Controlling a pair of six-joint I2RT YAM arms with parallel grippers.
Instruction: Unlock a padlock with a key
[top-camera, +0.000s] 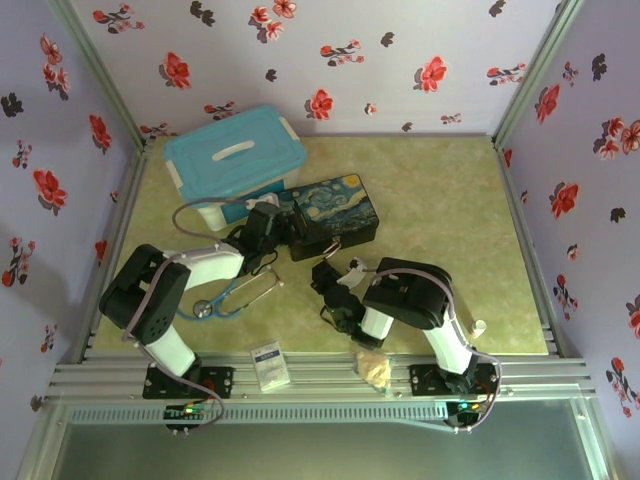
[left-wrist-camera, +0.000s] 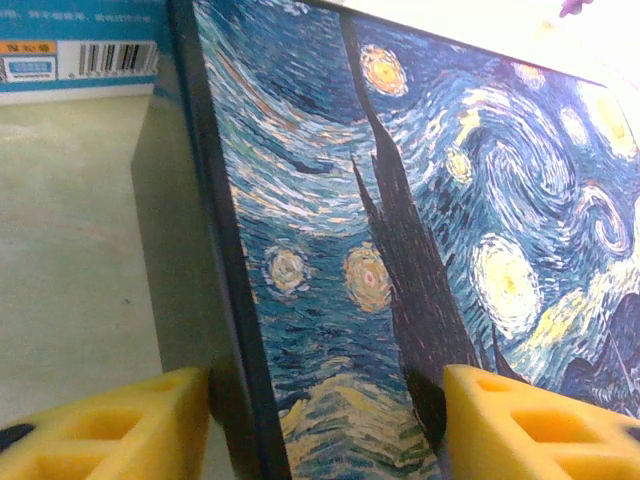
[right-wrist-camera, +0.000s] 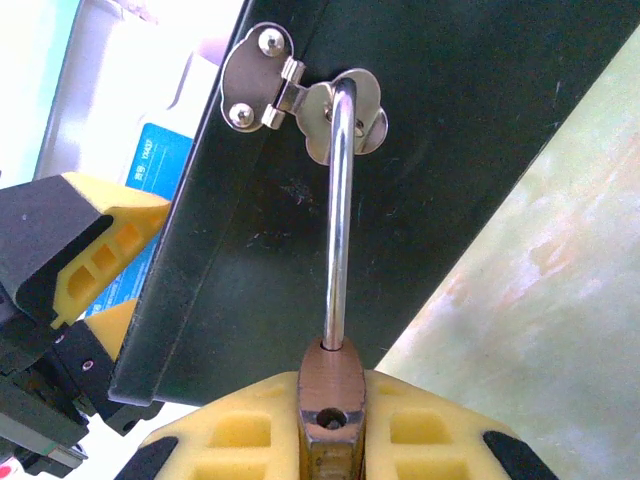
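The brass padlock (right-wrist-camera: 335, 395) is clamped between my right gripper's (right-wrist-camera: 335, 425) yellow fingers (right-wrist-camera: 240, 430), so that gripper is shut on it. Its silver shackle (right-wrist-camera: 340, 220) runs up through the hasp (right-wrist-camera: 300, 100) on the dark front wall of the painted box (top-camera: 335, 215). One shackle hole in the lock body stands empty. My left gripper (left-wrist-camera: 325, 425) straddles the box's (left-wrist-camera: 330, 250) left edge, one finger (left-wrist-camera: 120, 425) beside the black side wall and the other over the painted lid, jaws apart. From above, the left gripper (top-camera: 272, 226) is at the box's left end and the right gripper (top-camera: 335, 278) at its front. The key is hidden.
A white bin with a blue lid (top-camera: 235, 160) stands behind the box on the left. A stethoscope (top-camera: 235, 295) lies by the left arm. A small white packet (top-camera: 270, 365) and a yellowish lump (top-camera: 375, 370) rest on the near rail. Flowered walls enclose the table.
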